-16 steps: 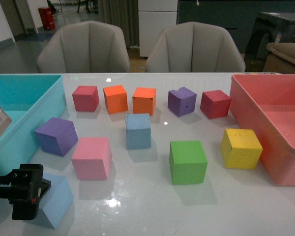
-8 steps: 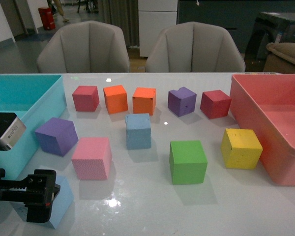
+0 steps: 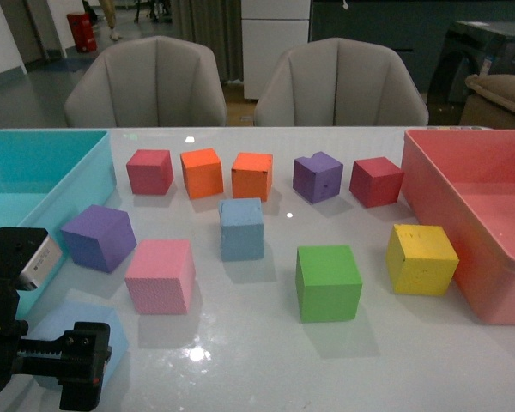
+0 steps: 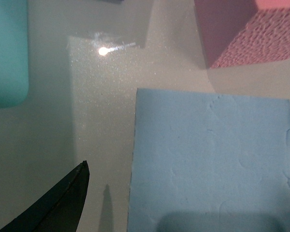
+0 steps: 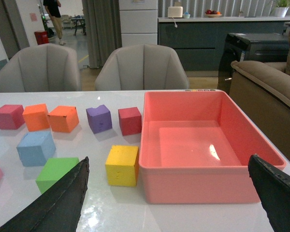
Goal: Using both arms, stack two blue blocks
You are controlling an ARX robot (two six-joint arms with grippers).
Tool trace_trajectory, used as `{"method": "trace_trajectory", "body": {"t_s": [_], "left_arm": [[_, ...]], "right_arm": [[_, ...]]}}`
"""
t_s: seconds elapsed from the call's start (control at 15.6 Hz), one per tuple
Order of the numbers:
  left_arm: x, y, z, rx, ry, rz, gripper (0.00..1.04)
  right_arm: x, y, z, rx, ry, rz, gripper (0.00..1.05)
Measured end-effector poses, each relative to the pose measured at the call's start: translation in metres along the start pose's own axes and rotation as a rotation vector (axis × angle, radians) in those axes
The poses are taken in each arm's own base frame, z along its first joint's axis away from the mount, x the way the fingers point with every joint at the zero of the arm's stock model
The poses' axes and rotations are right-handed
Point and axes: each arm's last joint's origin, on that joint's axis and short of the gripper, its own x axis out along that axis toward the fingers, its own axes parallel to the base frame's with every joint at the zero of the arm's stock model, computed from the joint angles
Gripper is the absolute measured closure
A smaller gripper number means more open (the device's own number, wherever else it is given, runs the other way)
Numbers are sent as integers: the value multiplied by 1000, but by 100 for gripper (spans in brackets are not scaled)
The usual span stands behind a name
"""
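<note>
One light-blue block (image 3: 241,228) stands in the middle of the white table; it also shows in the right wrist view (image 5: 36,147). The other light-blue block (image 3: 62,323) lies at the front left, partly hidden by my left arm. My left gripper (image 3: 79,367) is open and is lowered around it. In the left wrist view this block (image 4: 208,159) fills the space between the jaws of the left gripper (image 4: 191,174), one black fingertip (image 4: 67,198) beside its edge. My right gripper (image 5: 169,158) is open and empty, facing the pink bin; it is out of the front view.
A teal bin (image 3: 43,163) stands at the left and a pink bin (image 3: 463,172) at the right. Around the middle blue block are pink (image 3: 160,275), purple (image 3: 98,237), green (image 3: 327,282) and yellow (image 3: 421,258) cubes, with a back row of red, orange and purple cubes.
My left arm has moved down nearer the table, and now covers more of the front-left blue block. The blocks have not moved.
</note>
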Motion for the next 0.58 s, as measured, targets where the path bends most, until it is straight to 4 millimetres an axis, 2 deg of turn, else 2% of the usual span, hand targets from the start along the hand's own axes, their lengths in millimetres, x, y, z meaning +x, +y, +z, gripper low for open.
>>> {"method": "trace_trajectory", "body": {"t_s": [0.13, 0.19, 0.26, 0.38, 0.58], "left_arm": [[2, 0, -1, 9, 2, 2, 7], [0, -2, -1, 22, 7, -2, 27], [-18, -10, 13, 43, -40, -22, 50], [-34, -19, 29, 74, -83, -47, 55], [-46, -45, 67, 148, -153, -81, 56]], "right_arm": [[0, 0, 0, 0, 0, 0, 6], [0, 0, 0, 0, 0, 0, 6], [0, 0, 0, 0, 0, 0, 6], [0, 0, 0, 0, 0, 0, 6], [0, 0, 0, 0, 0, 0, 6]]}}
